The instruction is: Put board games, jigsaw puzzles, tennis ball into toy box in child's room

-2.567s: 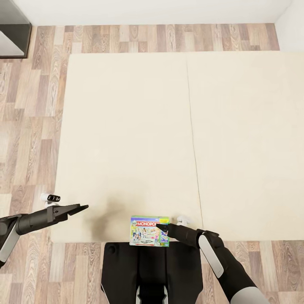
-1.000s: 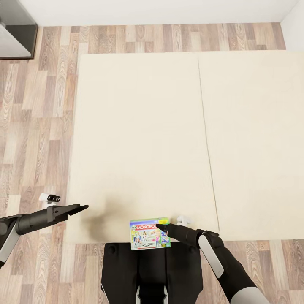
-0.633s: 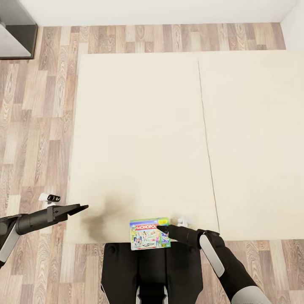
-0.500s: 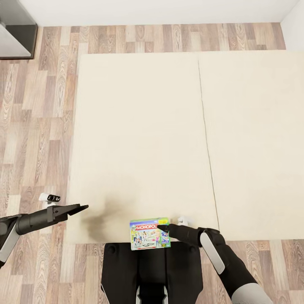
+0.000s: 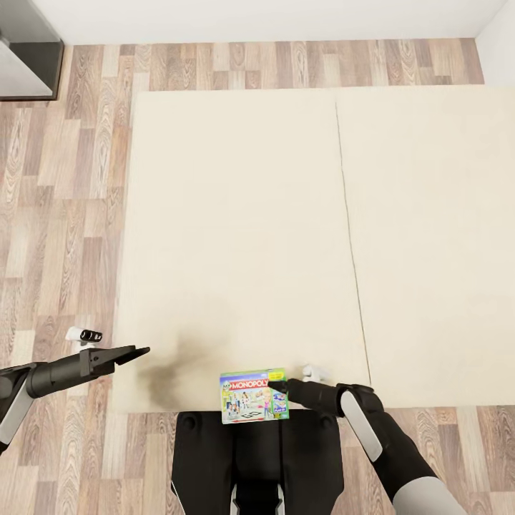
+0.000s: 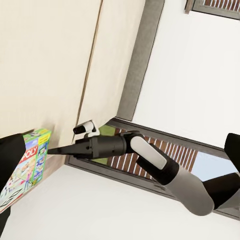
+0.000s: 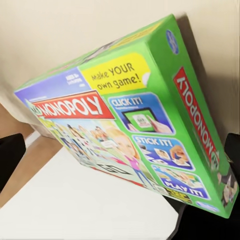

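Bed (image 5: 236,214) near edge: Monopoly carton (image 5: 253,395) overhanging | your right gripper (image 5: 275,387) at its right edge, barely nearer than before, jaw state indeterminable | left gripper (image 5: 136,351) unmoved, apart, empty | grasp pending.

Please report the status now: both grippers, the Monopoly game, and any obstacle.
Right gripper at the Monopoly box, grip cannot be confirmed. Left gripper open, holding nothing, beside the bed. Box overhangs the near bed edge. No obstacle seen.

likely bedroom: wide cream bed (image 5: 286,236), wood-plank floor (image 5: 64,214), white wall (image 5: 257,18).
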Robot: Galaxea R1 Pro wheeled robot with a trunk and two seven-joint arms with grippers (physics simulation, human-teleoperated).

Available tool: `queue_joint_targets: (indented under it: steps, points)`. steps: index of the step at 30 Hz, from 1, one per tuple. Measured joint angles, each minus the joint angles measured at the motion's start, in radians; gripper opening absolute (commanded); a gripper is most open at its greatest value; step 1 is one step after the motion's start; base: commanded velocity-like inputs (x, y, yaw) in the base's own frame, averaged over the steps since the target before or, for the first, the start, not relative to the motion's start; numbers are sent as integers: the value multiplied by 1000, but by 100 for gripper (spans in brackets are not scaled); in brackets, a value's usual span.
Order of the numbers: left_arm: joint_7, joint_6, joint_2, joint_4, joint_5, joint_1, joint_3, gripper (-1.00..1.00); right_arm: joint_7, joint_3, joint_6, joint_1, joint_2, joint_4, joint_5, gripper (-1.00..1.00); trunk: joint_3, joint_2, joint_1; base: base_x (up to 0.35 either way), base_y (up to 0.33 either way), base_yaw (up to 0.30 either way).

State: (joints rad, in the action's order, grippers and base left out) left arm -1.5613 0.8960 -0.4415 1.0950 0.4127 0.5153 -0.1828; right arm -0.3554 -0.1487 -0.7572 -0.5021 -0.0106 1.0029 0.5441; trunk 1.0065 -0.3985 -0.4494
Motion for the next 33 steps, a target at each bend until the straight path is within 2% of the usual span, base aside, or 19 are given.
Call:
queue_joint_targets:
  steps: [9,21,33]
  points:
    - [0,0,0,0,0,0,0,100,8,1,-41,-1,1,-3,0,100,0,0,0,0,0,0]
    - [-1,0,0,0,0,0,0,100,7,1,-41,-33,5,-70,0,100,0,0,0,0,0,0]
    - [0,0,0,0,0,0,0,100,6,-2,-37,-40,11,-82,-3,100,0,0,0,0,0,0]
